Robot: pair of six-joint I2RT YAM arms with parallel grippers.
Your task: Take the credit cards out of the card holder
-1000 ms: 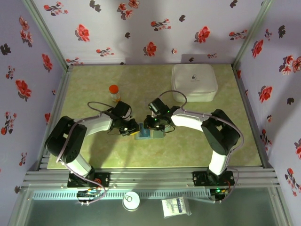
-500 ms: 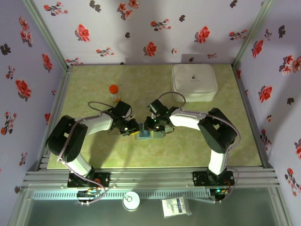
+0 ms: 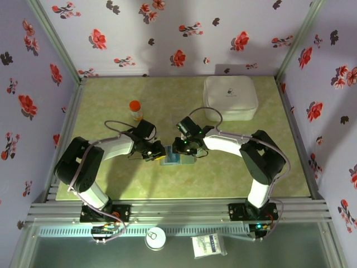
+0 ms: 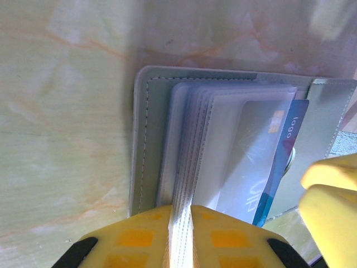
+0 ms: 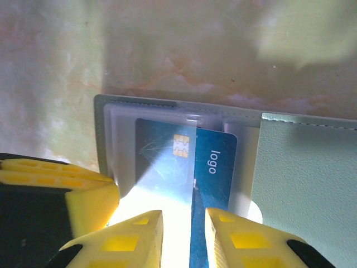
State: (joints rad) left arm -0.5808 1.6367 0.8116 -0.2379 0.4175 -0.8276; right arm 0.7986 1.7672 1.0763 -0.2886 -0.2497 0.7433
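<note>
The grey-blue card holder lies open on the table between both arms. My left gripper is shut on its stack of clear sleeves, at the holder's left side. A blue-teal credit card with a chip and the word "logo" sits half under a clear sleeve, its right half bare. My right gripper hovers over that card with its jaws a narrow gap apart; the sleeve's edge and the card's face show through the gap. Both yellow fingers of the right gripper show at the card.
A large white rounded-square case rests at the back right. A small bottle with an orange cap stands behind the left arm. Floral walls and metal rails close in the table.
The right arm swayed slightly left and came back. Both grippers stay at the card holder, which has not moved.
</note>
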